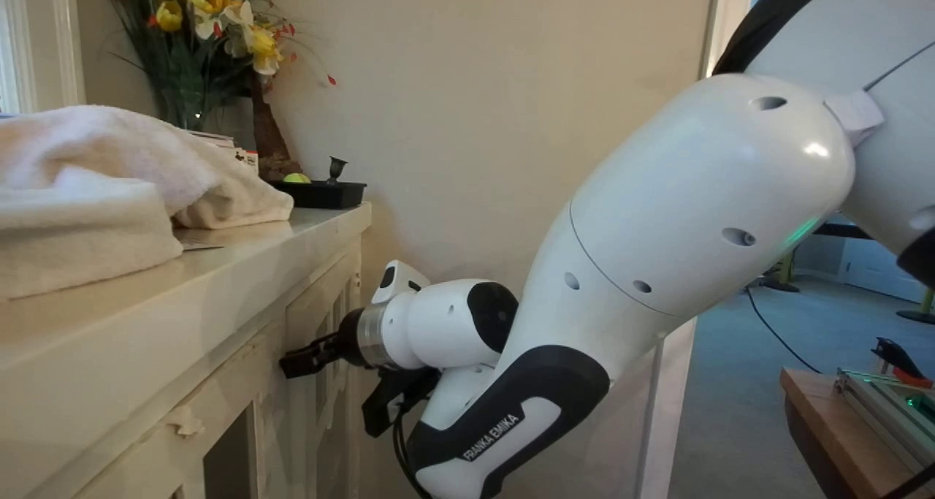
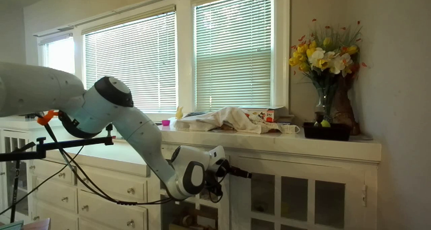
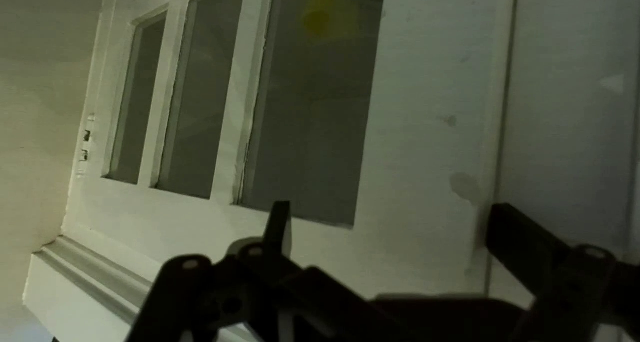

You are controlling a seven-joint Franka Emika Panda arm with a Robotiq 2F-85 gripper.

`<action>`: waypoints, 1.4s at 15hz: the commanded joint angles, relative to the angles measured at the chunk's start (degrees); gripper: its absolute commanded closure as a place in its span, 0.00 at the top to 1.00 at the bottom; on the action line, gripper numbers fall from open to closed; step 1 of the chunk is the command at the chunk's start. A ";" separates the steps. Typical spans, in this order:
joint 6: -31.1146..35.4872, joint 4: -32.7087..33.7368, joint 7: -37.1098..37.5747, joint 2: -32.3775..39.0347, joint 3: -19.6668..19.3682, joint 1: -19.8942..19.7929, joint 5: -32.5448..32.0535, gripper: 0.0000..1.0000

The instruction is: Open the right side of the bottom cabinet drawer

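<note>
Franka Emika Panda arm (image 1: 701,199) is nearest the camera in an exterior view, white and big, its far end close to the white cabinet (image 2: 371,196). Gripper (image 3: 391,208) spread wide, black fingers (image 3: 278,227) well apart in the wrist view; contact with the cabinet can't be told. Task's thing, taken as the right-hand glass-paned door (image 3: 430,106), sits just under the front edge of the counter (image 2: 289,144), toward its right corner, hinge (image 3: 85,146) on the corner side. One finger is by the door's free-side seam, the other in front of the door near a pane (image 3: 310,131). Whether it's fully closed can't be told. On the counter: black tray (image 2: 326,132) near the front right corner, small dark goblet (image 1: 337,169) and yellow-green ball (image 2: 325,123) in it; glass vase (image 2: 325,103) of yellow and white flowers (image 2: 320,60) behind, toward the back edge. Crumpled white towel (image 2: 219,120) left of the tray, along the front edge; printed box (image 2: 268,115) behind that. Pink cup (image 2: 165,122) farther left. Drawers (image 2: 107,211) with round knobs (image 2: 130,190) well left of the door, below a lower ledge (image 2: 111,155). Window blinds (image 2: 232,61) hang beyond the back edge.
</note>
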 commanded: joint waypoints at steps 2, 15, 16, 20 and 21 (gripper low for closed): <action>0.50 0.92 0.02 2.43 -1.73 0.12 3.31 1.00; 17.02 -26.27 -6.49 -7.97 11.32 0.69 26.65 1.00; 19.58 -28.35 -5.95 -8.68 12.94 -0.94 27.76 1.00; 28.62 -27.55 -12.85 -13.54 25.39 -11.67 33.70 1.00; 30.52 -26.99 -15.60 -14.64 28.86 -13.51 34.85 1.00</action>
